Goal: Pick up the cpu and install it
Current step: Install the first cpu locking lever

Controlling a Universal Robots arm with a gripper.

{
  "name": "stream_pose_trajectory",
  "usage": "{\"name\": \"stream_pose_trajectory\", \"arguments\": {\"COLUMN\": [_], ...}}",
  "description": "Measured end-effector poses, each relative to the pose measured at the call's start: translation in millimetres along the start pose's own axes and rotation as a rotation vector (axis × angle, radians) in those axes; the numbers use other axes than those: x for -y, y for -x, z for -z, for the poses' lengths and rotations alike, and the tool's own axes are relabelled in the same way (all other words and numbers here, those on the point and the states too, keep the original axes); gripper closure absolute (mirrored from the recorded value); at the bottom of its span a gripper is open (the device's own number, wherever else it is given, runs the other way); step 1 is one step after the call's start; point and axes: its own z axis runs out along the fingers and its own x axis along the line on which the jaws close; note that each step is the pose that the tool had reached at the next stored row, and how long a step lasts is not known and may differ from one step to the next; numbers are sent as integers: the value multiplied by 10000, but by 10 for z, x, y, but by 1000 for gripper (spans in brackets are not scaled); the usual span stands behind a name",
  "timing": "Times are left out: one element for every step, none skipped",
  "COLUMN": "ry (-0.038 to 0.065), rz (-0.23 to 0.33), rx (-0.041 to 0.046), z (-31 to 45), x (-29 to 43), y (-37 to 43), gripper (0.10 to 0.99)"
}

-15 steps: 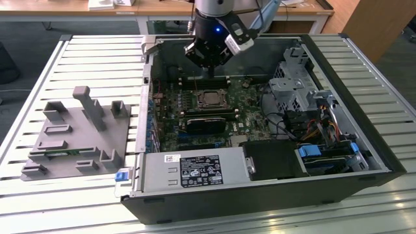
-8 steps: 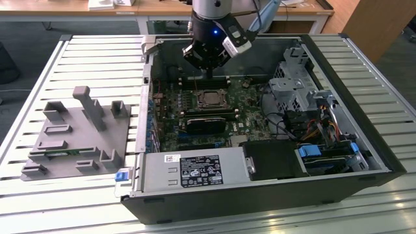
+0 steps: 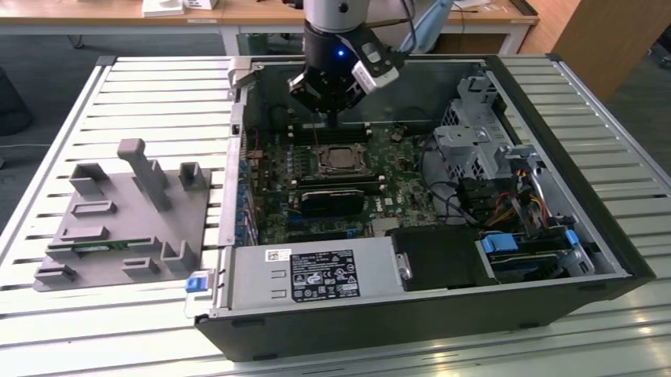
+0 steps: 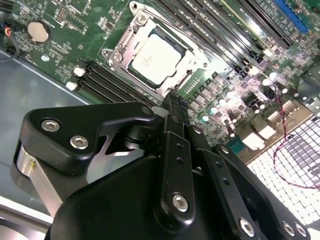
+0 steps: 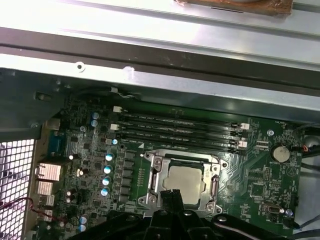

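Observation:
The cpu (image 3: 338,159) lies flat in its metal-framed socket on the green motherboard (image 3: 398,192) inside the open computer case. Both wrist views show its silver top (image 4: 154,59) (image 5: 187,180) seated in the socket frame. My gripper (image 3: 331,122) hangs a short way above the board, just behind the socket and beside the memory slots. Its two black fingers (image 4: 172,102) (image 5: 172,196) are pressed together with nothing between them, and their tips sit near the socket's edge without touching the cpu.
A black heatsink block (image 3: 333,198) sits in front of the socket. The power supply (image 3: 314,276) fills the case's near side, and a drive cage (image 3: 472,141) with cables stands at the exterior view's right. A grey fixture (image 3: 121,224) holding a green memory stick lies outside the case.

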Motion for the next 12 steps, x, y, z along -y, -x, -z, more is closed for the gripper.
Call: {"name": "stream_pose_trajectory", "arguments": {"ry": [0,1,1,0,0,1,1,1,-1,-3,-4,-6], "rz": [0,0,0,1,1,-2,-17,-51,-107,-166,-213,-236], "rx": [0,0,1,0,0,0,2,4,5,6,7,7], "z": [-3,-7,-12,-16,-22,-27,-32,-37,-40,-43,-47,-50], "x": [-1,-3,-4,-6,-8,-11,-15,-22,-26,-30,-35,-40], "y": [-11,-23,-36,-55,-76,-100,-124,-142,-158,-171,-188,-209], "gripper": [980,980,980,980,980,980,980,980,980,980,980,980]}}
